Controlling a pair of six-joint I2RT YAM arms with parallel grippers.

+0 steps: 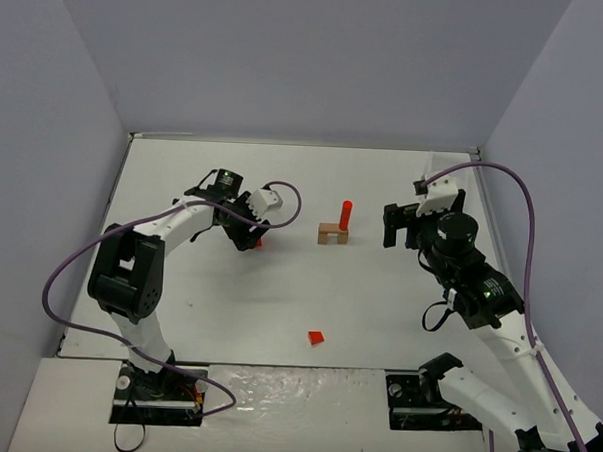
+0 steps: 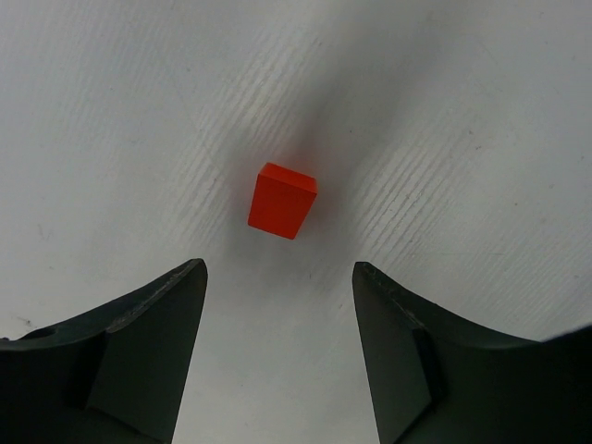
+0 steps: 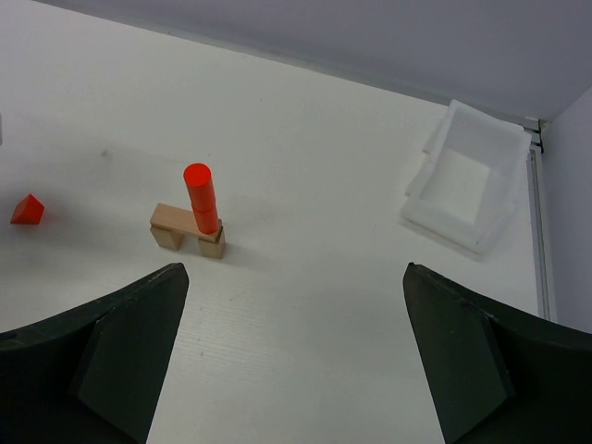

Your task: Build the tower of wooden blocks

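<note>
- Nearest the arm bases, a small red wedge (image 1: 317, 337) lies alone on the white table (image 1: 228, 313), well apart from both grippers. The right wrist view does not show it.
- Farther in on the left, the left gripper (image 1: 249, 234) points down at the table, just over a small red-orange block (image 1: 258, 243).
- From the left wrist, that block (image 2: 282, 201) sits flat on the table ahead of the gripper (image 2: 276, 265). The two dark fingers (image 2: 148, 342) stand apart on either side of it. Neither finger touches it, and nothing is held.
- At about the same depth, in the middle of the table, the tan block (image 1: 331, 234) rests flat. From the right wrist it shows a low notch along its underside (image 3: 171, 222).
- A red cylinder (image 1: 345, 213) stands upright on one end of the tan block, the end towards the right arm. The right wrist view also shows it erect (image 3: 202, 196).
- Right of this small stack, the right gripper (image 1: 394, 225) hangs near it with its jaws spread wide and empty. The stack shows beyond its left finger, at a distance, in its own camera (image 3: 293, 270).
- Farthest back, towards the right corner, a white tray (image 3: 458, 180) lies against the wall, tilted up at one side.
</note>
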